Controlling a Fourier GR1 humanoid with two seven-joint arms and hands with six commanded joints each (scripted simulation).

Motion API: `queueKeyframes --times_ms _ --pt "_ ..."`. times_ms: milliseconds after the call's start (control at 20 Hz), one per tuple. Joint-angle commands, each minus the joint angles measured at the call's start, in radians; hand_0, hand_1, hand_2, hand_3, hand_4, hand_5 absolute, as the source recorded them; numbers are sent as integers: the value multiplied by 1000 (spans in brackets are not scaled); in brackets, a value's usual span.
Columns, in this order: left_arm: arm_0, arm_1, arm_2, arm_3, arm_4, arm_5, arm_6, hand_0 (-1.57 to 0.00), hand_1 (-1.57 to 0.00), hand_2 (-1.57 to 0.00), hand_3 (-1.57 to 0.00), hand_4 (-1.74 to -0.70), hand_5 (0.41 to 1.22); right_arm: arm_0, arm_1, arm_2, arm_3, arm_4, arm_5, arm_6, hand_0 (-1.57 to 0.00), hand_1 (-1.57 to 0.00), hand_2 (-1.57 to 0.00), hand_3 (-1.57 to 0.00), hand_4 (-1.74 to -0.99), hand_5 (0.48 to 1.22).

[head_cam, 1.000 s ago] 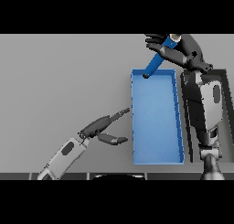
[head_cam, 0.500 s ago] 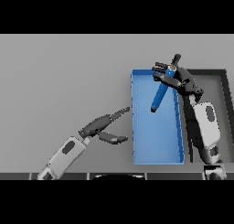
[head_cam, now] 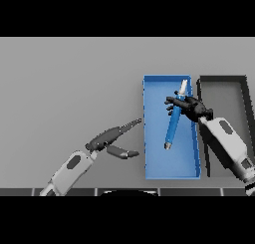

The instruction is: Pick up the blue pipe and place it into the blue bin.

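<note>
Right hand (head_cam: 191, 107) clenched round the pipe (head_cam: 174, 124) over the bin (head_cam: 147, 138); left hand (head_cam: 110, 138) relaxed, just left of it.

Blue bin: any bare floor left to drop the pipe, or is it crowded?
The blue bin has bare floor along its left side and at its near end, below the blue pipe. The upper right is crowded: the right hand holds the pipe there. The dark tray is bare at its far end. The left hand rests open left of the bin.

Blue pipe (head_cam: 174, 123) with white tip, blue bin (head_cam: 149, 163), dark grey tray (head_cam: 221, 79)
</note>
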Motion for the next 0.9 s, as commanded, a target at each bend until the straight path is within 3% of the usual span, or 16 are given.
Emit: queueKeyframes --times_ms 0,150,300,450,600,700,850 --pt "0 2 3 3 3 -1 10 1 1 1 1 -888 453 -29 -27 52 3 -21 24 0 -534 -477 -456 -367 -1285 1141" --pt "-7 -4 8 8 9 0 17 1 1 1 1 -893 454 -62 -50 119 15 22 54 0 -273 -244 -233 -187 -1179 975" --pt "-4 -6 5 6 7 2 13 1 1 1 1 -897 450 -77 -51 186 23 123 88 -29 -139 -124 -119 -95 -1131 857" --pt "-7 -16 -1 15 -4 9 14 1 1 1 1 -905 455 -85 -48 197 50 160 88 -57 -71 -63 -60 -48 -1125 764" --pt "-11 -22 7 28 3 10 17 1 1 1 1 -914 459 -93 -38 201 81 181 82 -71 -36 -32 -30 -24 -1122 705" --pt "-6 -14 9 36 2 3 -9 1 1 1 1 -915 462 -86 -41 194 67 169 81 -79 -23 -20 -19 -15 -1119 695" --pt "-13 -27 7 34 7 7 11 1 1 1 1 -922 466 -91 -52 192 66 171 86 -71 -11 -10 -9 -7 -1132 675"
